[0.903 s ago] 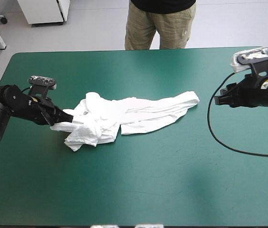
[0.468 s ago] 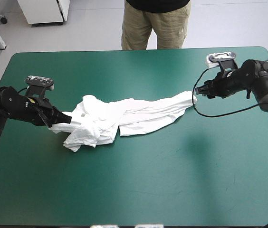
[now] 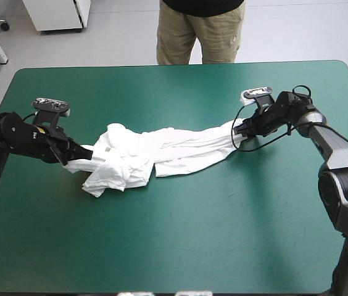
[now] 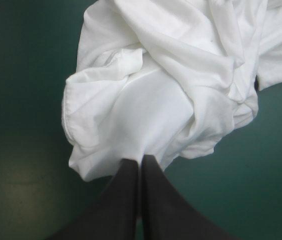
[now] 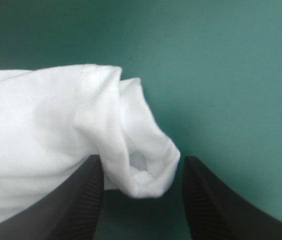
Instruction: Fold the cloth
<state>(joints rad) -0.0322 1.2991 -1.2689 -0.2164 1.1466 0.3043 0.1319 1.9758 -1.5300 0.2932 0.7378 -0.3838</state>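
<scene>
The white T-shirt (image 3: 161, 151) lies crumpled and stretched across the middle of the teal-green table, bunched at its left end and narrow at its right. My left gripper (image 3: 82, 154) is shut on the T-shirt at the left end; in the left wrist view its fingers (image 4: 156, 200) meet in an arch with the T-shirt (image 4: 176, 85) pinched at the tip. My right gripper (image 3: 238, 131) stands open at the right end. In the right wrist view the rolled hem of the T-shirt (image 5: 141, 165) sits between its spread fingers (image 5: 211, 200).
A person stands just beyond the table's far edge, not over its top. Bare teal-green cover (image 3: 198, 234) stretches along the near side and at the far left (image 3: 69, 83).
My right arm has swept in from the table's right side to the T-shirt's right end, its fingers now around the hem. The left gripper has kept its hold and barely moved.
</scene>
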